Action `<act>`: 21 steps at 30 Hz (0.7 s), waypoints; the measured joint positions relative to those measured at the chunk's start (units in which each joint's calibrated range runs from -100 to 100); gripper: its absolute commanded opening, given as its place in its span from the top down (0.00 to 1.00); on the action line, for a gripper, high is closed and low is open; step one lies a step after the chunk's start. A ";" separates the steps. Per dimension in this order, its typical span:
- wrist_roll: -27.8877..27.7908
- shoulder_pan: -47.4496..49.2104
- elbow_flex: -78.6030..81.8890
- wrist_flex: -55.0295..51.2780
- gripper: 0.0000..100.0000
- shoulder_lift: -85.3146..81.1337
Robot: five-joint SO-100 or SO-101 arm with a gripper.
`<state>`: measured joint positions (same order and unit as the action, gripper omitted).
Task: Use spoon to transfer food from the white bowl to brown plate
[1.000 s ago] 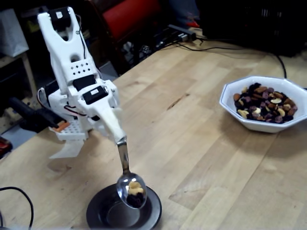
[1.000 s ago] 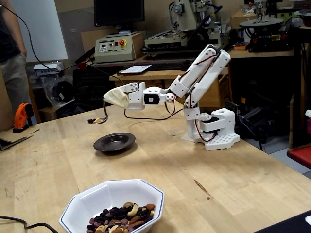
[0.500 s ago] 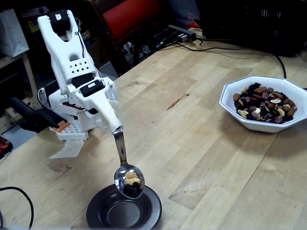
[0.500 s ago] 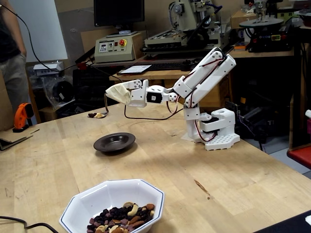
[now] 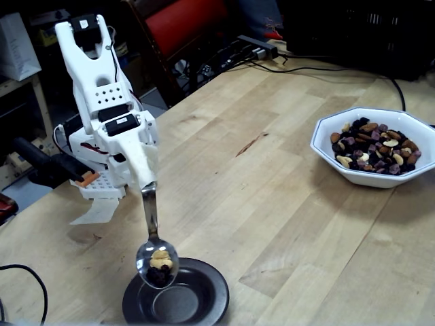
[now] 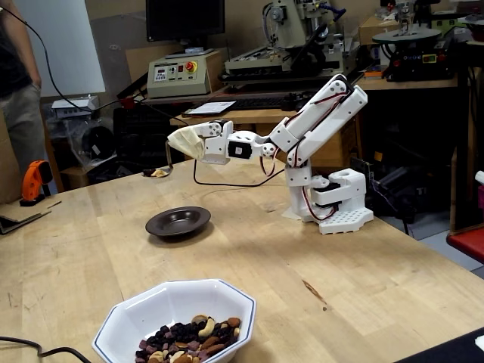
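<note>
Spoon [image 5: 157, 263] fixed at arm tip, held level so food [image 5: 160, 258] stays in it; finger state cannot be told. Plate [image 5: 204, 293] lies below it, bowl [image 5: 326, 151] well apart.

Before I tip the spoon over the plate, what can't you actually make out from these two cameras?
- Brown plate: its near rim is cut off by the bottom edge in a fixed view.
- Food on the spoon: too small in a fixed view to count the dark pieces.
- Gripper: no fingers visible in either fixed view; the spoon sits at the arm's tip.
</note>
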<state>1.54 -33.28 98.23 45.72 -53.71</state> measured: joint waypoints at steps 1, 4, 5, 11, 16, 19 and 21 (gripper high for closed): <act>-0.05 -0.15 0.00 0.00 0.96 0.00; -0.34 -0.15 0.00 0.00 0.96 0.00; -0.44 -0.15 0.00 0.00 0.96 0.00; -0.44 -0.15 0.00 0.00 0.96 0.00; -0.44 -0.15 0.00 0.00 0.96 0.00; -0.44 -0.15 0.00 0.00 0.96 0.00; -0.44 -0.15 0.00 -1.04 0.96 0.17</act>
<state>1.10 -33.43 98.23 44.68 -53.54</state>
